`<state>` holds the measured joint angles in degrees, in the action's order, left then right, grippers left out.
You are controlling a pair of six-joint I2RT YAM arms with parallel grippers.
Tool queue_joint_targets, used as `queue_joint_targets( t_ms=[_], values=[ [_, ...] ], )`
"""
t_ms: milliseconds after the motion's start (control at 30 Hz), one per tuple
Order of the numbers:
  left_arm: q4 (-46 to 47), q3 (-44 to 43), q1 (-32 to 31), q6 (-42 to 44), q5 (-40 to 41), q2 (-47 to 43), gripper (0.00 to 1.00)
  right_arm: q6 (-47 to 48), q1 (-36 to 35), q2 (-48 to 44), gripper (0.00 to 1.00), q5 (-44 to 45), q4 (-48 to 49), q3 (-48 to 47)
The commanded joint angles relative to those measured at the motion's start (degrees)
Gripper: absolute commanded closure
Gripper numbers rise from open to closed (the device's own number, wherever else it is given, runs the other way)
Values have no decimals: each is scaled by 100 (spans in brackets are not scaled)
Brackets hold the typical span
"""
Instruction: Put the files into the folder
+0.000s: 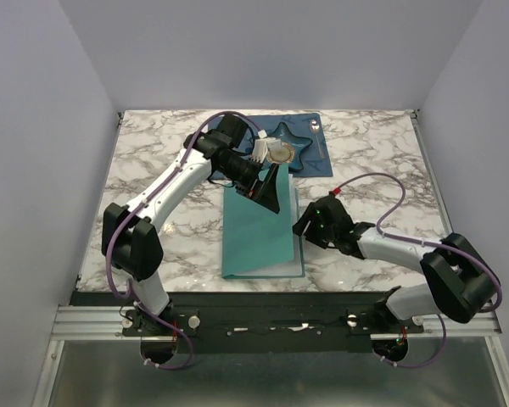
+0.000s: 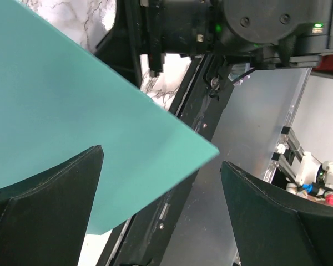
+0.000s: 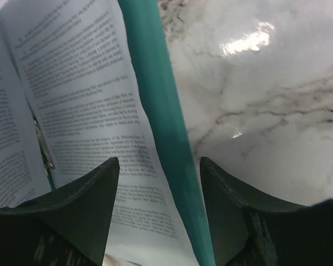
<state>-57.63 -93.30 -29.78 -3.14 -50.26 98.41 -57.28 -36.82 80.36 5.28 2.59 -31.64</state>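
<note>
The teal folder (image 1: 256, 233) lies with its cover raised in the middle of the marble table. My left gripper (image 1: 270, 195) hangs over its far end with jaws wide open. In the left wrist view (image 2: 161, 160) nothing is between the fingers, and the folder's cover (image 2: 72, 105) slants below them. My right gripper (image 1: 305, 225) is at the folder's right edge. In the right wrist view (image 3: 158, 166) its jaws stand open astride the cover's teal edge (image 3: 161, 127), without touching it. The files (image 3: 83, 105), white printed sheets, show beside that edge.
A dark blue placemat (image 1: 310, 127) with a star dish (image 1: 295, 146) and a small round cup (image 1: 277, 153) lies just beyond the folder, close to the left arm's wrist. Grey walls close in the table on three sides.
</note>
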Motion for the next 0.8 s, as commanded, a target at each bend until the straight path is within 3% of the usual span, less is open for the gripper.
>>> queue_joint_targets(
  t_ms=[0, 233, 433, 567, 767],
  values=[
    [-29, -180, -54, -126, -107, 178, 1, 50, -53, -327, 28, 649, -1971, 44],
    [-21, -110, 104, 234, 428, -418, 1, 138, 52, -1214, 26, 1546, -3474, -422],
    [102, 425, 271, 507, 1922, -894, 1, 576, 52, -1663, 24, 1731, -3949, -825],
    [207, 856, 517, 551, 2432, -1052, 1, 1339, 43, -1848, 22, 1337, -3687, -1054],
    [1068, 1928, 1088, 481, 3039, -1737, 1, 2061, 43, -1971, 17, 696, -3345, -1336]
  ],
)
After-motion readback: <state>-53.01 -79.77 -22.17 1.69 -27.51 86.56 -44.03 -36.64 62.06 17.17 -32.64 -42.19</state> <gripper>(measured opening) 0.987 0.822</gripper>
